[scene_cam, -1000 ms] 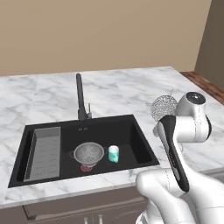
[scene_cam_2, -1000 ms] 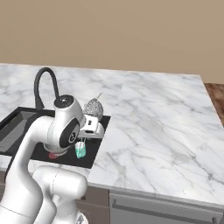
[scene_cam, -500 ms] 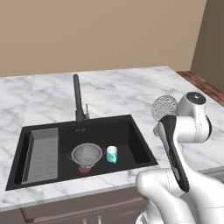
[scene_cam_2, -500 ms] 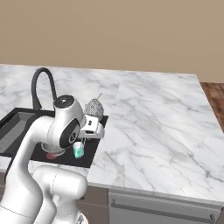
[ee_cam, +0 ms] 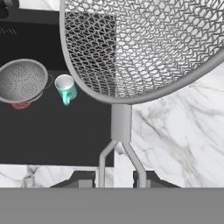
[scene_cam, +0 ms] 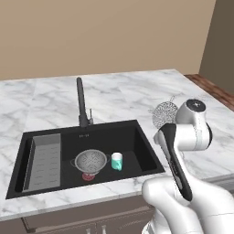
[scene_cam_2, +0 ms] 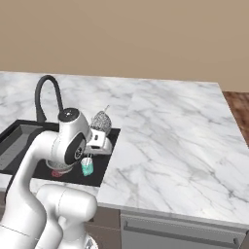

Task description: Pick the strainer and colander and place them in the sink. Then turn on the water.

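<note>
Gripper: your gripper (ee_cam: 117,178) is nearly closed on the wire handle of the strainer (ee_cam: 144,48); in the hand view you see both dark fingertips (ee_cam: 83,178) flanking the two handle wires at the bottom.
Strainer: you have it lifted off the marble counter (scene_cam: 137,98). In the left base view its mesh basket (scene_cam: 164,114) hangs just beyond the sink's right edge, beside the arm. In the right base view the basket (scene_cam_2: 100,120) sits above the sink's right rim.
Colander: it rests on the floor of the sink (scene_cam: 132,137), near the middle, upright with its bowl open to you (scene_cam: 90,161). A small red object (scene_cam: 87,176) pokes out at its near edge.
Cup: a teal cup (scene_cam: 117,161) stands just right of the colander, on the sink floor.
Sink: you see the grey ribbed rack (scene_cam: 44,160) at its left end and the black faucet (scene_cam: 82,103) behind the far rim.
Water: you see no stream at the spout.
</note>
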